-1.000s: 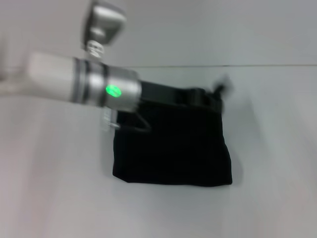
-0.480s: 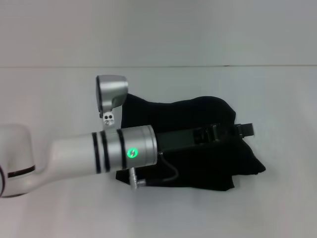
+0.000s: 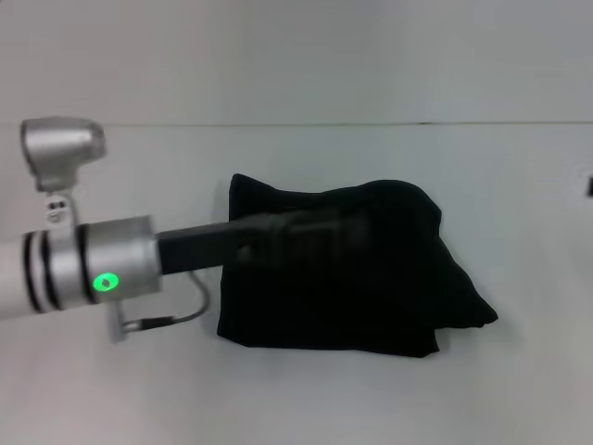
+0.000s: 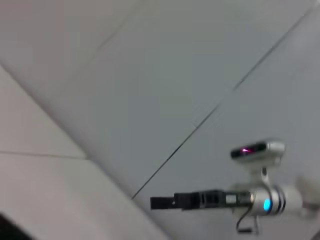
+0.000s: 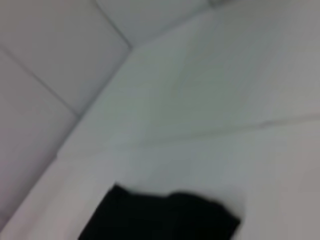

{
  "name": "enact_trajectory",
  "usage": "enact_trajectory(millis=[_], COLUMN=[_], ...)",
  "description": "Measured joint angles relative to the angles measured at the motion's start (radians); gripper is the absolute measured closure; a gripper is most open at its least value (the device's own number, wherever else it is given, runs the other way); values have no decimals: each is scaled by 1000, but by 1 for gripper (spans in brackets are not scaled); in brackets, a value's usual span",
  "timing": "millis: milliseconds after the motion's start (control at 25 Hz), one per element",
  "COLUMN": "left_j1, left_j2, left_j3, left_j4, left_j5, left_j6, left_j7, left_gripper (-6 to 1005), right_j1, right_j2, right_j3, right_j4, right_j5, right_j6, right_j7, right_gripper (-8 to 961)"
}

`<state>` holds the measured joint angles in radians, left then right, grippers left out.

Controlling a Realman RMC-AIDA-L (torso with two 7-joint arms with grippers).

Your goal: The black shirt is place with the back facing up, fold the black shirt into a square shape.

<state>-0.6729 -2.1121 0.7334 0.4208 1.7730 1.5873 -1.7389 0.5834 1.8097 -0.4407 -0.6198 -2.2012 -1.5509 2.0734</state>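
Note:
The black shirt (image 3: 352, 287) lies on the white table (image 3: 111, 389) as a folded, roughly square bundle, with a loose lump sticking out at its lower right. No lettering shows. My left gripper (image 3: 357, 227) reaches from the left over the shirt's upper half, blurred against the dark cloth. My right gripper is only a dark sliver (image 3: 590, 185) at the head view's right edge. It shows from the side, far off, in the left wrist view (image 4: 156, 202). The shirt's edge shows low in the right wrist view (image 5: 165, 215).
A seam in the table top runs behind the shirt, with more table beyond it. The left arm's silver wrist with a green light (image 3: 102, 278) hangs over the table's left part.
The left arm has drawn back to the left, its wrist now off the shirt. The shirt's right side has dropped into a lump since a second ago and has lain still since half a second ago.

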Motion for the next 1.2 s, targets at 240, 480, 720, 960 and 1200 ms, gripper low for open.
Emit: enact_trajectory(millis=[240,480,720,960,1200], left_j1=[60,76,70,70,66], left_j2=[51,51,58,55,53], left_j3=[47,52,54,62,73], left_j4=[63,153,177,193,205], left_j5=[37,178,232,294,300], left_j6=[32,16,16,13,1], left_j7=[102,169,172,182,184], left_gripper=[187,74,47,48,48], right_j1=[73,132,157,162,166], right_j2=[15,43,80,84,96], right_j3=[-54,-88,-96,-103,-107], right_j4=[82,159,184,209,241], right_j5=[-82,-93,-94,-95,-95], right_j6=[85,177,240,267,293], right_j7=[86,136,151,172,182], right_gripper=[119,119,119,119,119])
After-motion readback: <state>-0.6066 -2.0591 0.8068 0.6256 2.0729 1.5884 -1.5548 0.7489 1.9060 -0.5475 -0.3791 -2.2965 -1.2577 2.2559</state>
